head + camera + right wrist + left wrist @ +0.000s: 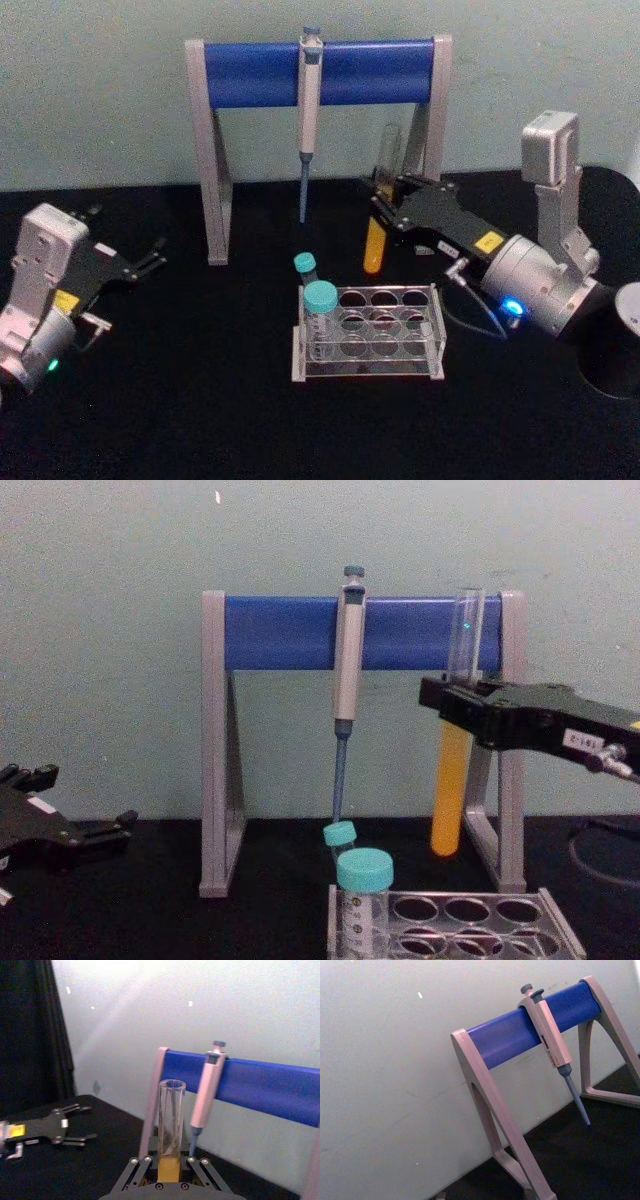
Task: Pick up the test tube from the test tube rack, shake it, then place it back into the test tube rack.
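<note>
Orange-yellow liquid fills the lower half of the test tube (373,250), clenched upright in the right gripper (384,198) fingers just beyond the test tube rack (436,335). The left gripper (125,240) rests far left, fingers spread. From the chest, the tube stands right of the pipette (347,660).

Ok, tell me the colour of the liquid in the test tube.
Orange-yellow, in the test tube; best in the chest view.

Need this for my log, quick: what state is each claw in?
Left claw: open, empty.
Right claw: closed on the test tube, held upright, out of the test tube rack.
</note>
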Tool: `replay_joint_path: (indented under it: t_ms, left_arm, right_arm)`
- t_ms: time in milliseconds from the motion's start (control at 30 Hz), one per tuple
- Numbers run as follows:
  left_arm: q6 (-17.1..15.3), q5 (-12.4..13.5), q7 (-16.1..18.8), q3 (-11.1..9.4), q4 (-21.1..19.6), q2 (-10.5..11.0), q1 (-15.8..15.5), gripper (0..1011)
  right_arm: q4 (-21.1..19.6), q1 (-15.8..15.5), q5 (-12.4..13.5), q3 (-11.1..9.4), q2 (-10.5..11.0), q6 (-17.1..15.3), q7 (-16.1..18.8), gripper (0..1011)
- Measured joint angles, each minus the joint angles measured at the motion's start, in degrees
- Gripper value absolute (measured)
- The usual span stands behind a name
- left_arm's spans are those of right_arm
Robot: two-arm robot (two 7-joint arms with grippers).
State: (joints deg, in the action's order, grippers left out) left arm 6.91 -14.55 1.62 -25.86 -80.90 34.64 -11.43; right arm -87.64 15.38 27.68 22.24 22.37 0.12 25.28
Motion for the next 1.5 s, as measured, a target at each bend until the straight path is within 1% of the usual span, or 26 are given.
replay_joint_path:
  t_ms: [167, 367, 567, 1500]
  left_arm:
    - [0.0, 0.0, 0.0, 0.0, 0.0, 0.0, 0.0, 1001]
    - [0.0, 0.0, 0.0, 0.0, 0.0, 0.0, 0.0, 1001]
    - [0.0, 0.0, 0.0, 0.0, 0.0, 0.0, 0.0, 1001]
    - [0.0, 0.0, 0.0, 0.0, 0.0, 0.0, 0.0, 1001]
  right_arm:
    - [0.16, -0.01, -0.6, -0.92, 0.24, 0.27, -1.2, 227]
    - [-0.89, -1.26, -1.3, -2.45, 1.01, 0.09, -2.49, 227]
    - [-1.4, -1.83, -1.58, -2.99, 1.15, -0.16, -2.65, 227]
    - [-1.89, -2.29, -2.36, -3.54, 0.74, -0.41, -2.24, 227]
